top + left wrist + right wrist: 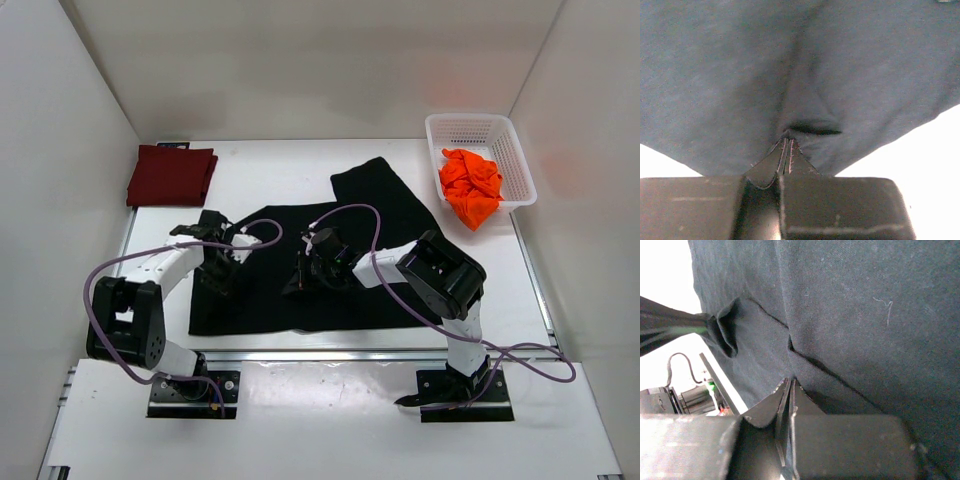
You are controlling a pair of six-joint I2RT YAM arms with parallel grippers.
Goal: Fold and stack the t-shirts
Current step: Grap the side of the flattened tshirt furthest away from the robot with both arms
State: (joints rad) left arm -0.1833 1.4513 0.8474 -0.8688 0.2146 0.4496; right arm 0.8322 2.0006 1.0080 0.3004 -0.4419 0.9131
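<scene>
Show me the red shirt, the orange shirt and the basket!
maroon t-shirt (170, 175): top view, middle of the folded cloth.
orange t-shirt (470, 188): top view, middle of the crumpled heap.
white mesh basket (516, 160): top view, its right wall.

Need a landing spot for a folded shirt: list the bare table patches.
Bare table lies between the maroon t-shirt and the black t-shirt's far flap, and right of that shirt, nearer than the white mesh basket. Crowded: the middle, where left gripper and right gripper pinch it.
</scene>
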